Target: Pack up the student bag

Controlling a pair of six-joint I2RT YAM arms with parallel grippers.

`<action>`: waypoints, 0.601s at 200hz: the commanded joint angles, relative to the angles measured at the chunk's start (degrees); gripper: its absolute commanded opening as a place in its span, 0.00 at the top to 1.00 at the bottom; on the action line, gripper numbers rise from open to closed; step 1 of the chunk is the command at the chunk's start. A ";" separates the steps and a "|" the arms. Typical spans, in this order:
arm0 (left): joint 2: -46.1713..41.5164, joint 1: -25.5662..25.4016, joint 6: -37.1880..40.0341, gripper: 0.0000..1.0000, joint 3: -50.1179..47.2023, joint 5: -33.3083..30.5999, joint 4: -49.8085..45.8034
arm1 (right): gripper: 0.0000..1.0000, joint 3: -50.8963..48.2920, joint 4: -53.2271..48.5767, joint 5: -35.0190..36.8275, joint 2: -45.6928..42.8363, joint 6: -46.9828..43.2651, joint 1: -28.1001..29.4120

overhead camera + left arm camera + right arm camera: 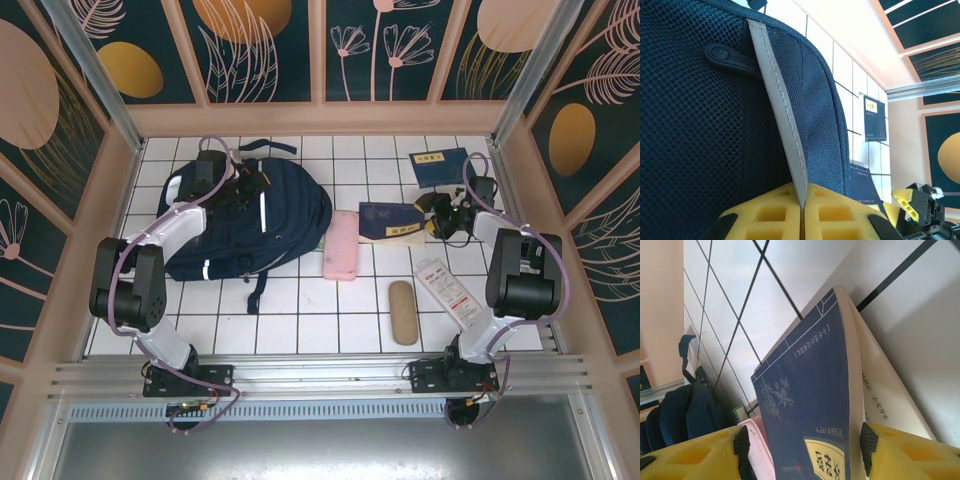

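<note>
Where the white-tiled bench point(300, 330) spreads out in the top view, the student bag point(270, 225) lies flat toward 10 o'clock from its middle, with a dark strap trailing toward 6 o'clock. The left jaws sit on the bag's 12 o'clock side. The left wrist view shows their 2 yellow fingers point(765, 215) pressed together on a grey reflective stripe point(777, 100) of the bag, pinching it with no gap between them. Toward 2 o'clock the right jaws stand open astride a dark blue book point(388, 222). In the right wrist view 1 black pad point(868, 447) is at the book's cream page edge, while the other pad point(742, 447) stands apart from the cover. A pink case point(342, 245) lies between bag and book, just beside both. Another blue book point(443, 167) rests at 1 o'clock. A brown case point(402, 312) and a white packet point(450, 290) lie toward 4 o'clock.
</note>
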 commanded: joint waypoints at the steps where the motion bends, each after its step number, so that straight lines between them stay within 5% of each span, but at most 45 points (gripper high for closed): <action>1: 0.17 -0.46 1.62 0.90 1.97 -0.29 -0.29 | 0.43 0.04 2.50 -4.00 -0.55 2.24 1.33; 64: 0.05 -0.56 2.15 0.89 2.23 -0.85 -0.96 | 0.71 -1.30 4.42 -3.85 4.36 3.05 2.23; 102: 0.02 -0.56 3.16 0.76 3.23 -1.92 -2.99 | 1.00 -1.52 3.23 -1.88 2.81 2.58 2.23; 120: -0.31 -0.52 4.07 0.66 4.46 -3.07 -5.01 | 1.00 -0.73 1.52 0.69 0.43 2.30 2.28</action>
